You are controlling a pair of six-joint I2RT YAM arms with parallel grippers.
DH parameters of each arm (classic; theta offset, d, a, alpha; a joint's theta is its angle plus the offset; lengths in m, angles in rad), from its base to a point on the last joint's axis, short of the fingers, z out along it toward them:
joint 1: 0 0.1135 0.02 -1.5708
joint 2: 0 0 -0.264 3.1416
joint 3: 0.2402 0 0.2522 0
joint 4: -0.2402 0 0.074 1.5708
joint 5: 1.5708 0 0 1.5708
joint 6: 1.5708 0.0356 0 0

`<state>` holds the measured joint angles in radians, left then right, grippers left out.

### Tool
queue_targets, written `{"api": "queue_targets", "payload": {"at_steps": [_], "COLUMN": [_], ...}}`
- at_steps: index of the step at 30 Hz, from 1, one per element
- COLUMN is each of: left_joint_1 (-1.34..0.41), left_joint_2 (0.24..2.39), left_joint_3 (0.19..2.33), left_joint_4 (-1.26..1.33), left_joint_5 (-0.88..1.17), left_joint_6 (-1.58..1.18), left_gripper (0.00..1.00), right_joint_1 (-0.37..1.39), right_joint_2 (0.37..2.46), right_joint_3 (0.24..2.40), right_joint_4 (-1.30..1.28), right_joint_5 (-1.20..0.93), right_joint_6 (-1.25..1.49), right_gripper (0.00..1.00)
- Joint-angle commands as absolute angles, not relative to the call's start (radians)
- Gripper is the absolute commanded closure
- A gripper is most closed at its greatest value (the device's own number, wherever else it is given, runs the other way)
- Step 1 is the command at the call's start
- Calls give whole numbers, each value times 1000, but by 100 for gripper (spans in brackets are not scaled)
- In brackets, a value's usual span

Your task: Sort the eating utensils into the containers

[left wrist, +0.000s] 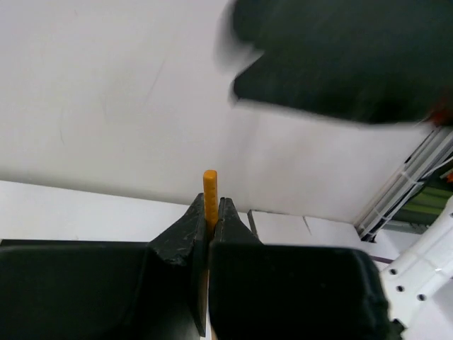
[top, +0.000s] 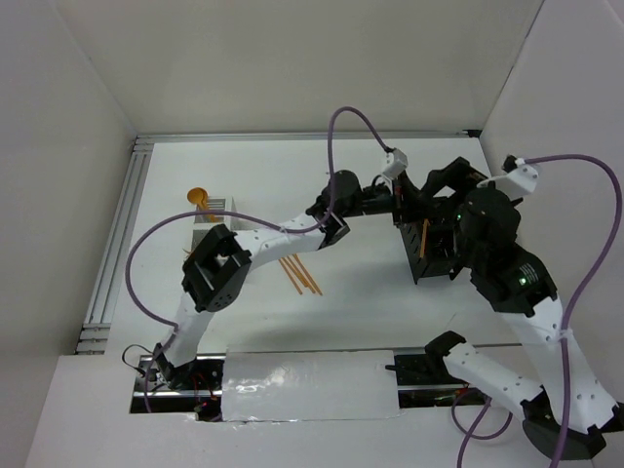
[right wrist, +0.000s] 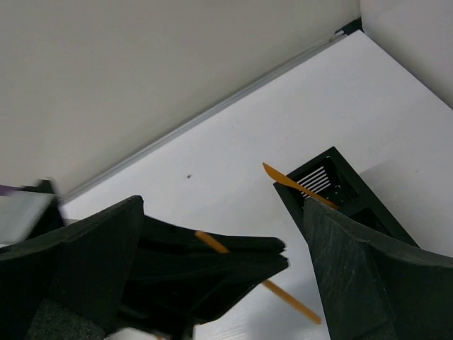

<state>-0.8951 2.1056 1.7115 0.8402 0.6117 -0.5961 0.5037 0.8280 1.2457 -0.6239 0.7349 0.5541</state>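
My left gripper (left wrist: 210,203) is shut on a thin orange utensil (left wrist: 210,183), whose plain end sticks up between the fingertips. In the top view the left gripper (top: 400,207) reaches to the far-left side of the black caddy (top: 436,261), which holds an orange utensil (top: 424,239). My right gripper (right wrist: 223,207) is open and empty, hovering over the left gripper and its slim orange piece (right wrist: 287,297). The black caddy (right wrist: 331,185) shows an orange knife (right wrist: 283,177) leaning out. The white caddy (top: 222,209) at the left holds an orange spoon (top: 198,195).
Several loose orange utensils (top: 299,274) lie on the white table between the arms. An aluminium rail (top: 115,239) runs along the table's left edge. White walls enclose the back and sides. The right gripper (top: 441,200) crowds the space over the black caddy.
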Motion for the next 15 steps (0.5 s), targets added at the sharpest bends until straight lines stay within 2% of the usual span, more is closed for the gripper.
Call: {"api": "queue_targets", "payload": {"at_steps": [1,5,12,15], "left_joint_1": [-916,-933,-950,-950], "left_joint_2": [2174,2258,2376,2385], "left_joint_3": [1753,1827,2035,2040], "left_joint_4": [1018,1055,1011,1015], "left_joint_5": [571,551,506,500], "left_joint_6": [-546,-549,-528,-528], "left_gripper": [100,100,100,100], "right_joint_1": [503,508,532,541], "right_joint_2": [750,689,696,692], "right_joint_3": [1269,1236,1236,1226], "right_joint_4": [-626,-626,-647,-658], "right_joint_5": [781,767,758,767], "right_joint_6": [558,552,561,568], "right_gripper": [0,0,0,0]}}
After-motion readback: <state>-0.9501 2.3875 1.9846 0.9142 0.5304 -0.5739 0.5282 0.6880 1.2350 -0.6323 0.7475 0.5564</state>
